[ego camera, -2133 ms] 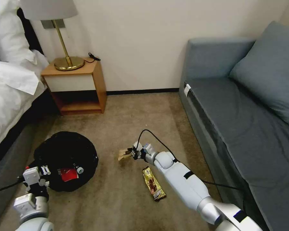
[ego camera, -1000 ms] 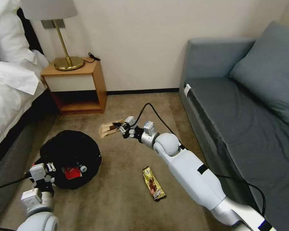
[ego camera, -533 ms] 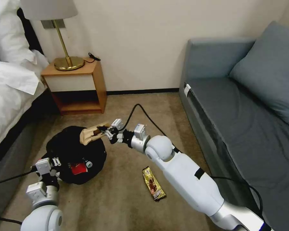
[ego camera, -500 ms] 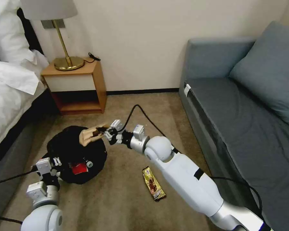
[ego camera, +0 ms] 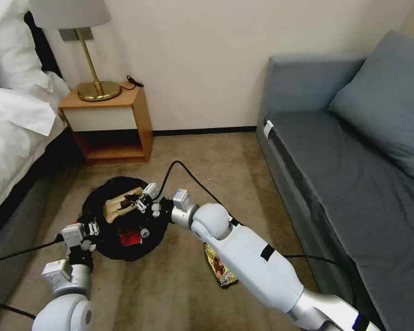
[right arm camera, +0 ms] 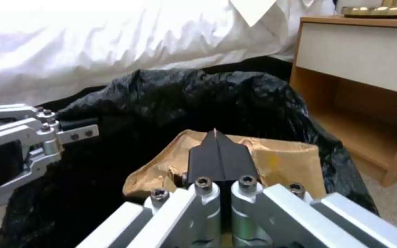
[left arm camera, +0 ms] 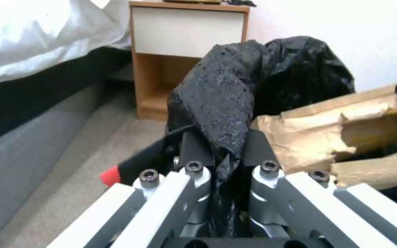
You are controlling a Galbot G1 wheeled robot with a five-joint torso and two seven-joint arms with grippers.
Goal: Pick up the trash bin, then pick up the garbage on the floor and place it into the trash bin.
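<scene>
Swinging in from mid-carpet, the right gripper [ego camera: 134, 201] now holds the tan paper [ego camera: 116, 207] clamped over the trash bin [ego camera: 106, 240], whose rim the left gripper [ego camera: 93, 228] pinches, while the gold-brown snack wrapper [ego camera: 218, 270] remains on the floor.

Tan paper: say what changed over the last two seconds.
The right gripper carried the tan paper from the carpet leftward to above the trash bin, still clamped. The left gripper, still gripping the rim, brought the bin rightward. The snack wrapper stayed.
</scene>
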